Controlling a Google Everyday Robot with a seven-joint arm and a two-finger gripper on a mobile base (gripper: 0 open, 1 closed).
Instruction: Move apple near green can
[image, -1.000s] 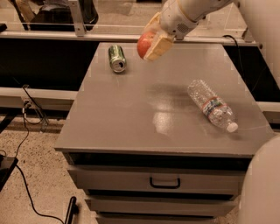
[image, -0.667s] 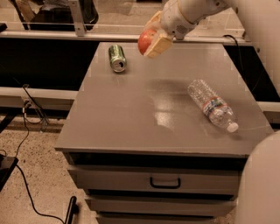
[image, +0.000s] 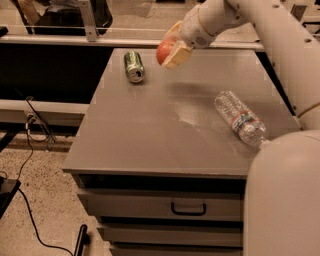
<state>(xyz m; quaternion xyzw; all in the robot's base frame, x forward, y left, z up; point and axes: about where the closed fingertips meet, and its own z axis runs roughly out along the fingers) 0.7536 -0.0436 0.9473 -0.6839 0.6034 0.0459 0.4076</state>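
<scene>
Your pincer (image: 170, 47) was up in the air over the far part of the table (image: 150, 135). It was clamped tight on the apple (image: 162, 52), so the apple hung above the table and did not touch it. The green can (image: 134, 66) lay on its side on the table, near the apple. A clear water bottle (image: 241, 119) lay on its side, well apart from both.

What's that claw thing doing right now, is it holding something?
Gripper: shut on the apple, held in the air over the far end of the table, close to the green can.
</scene>
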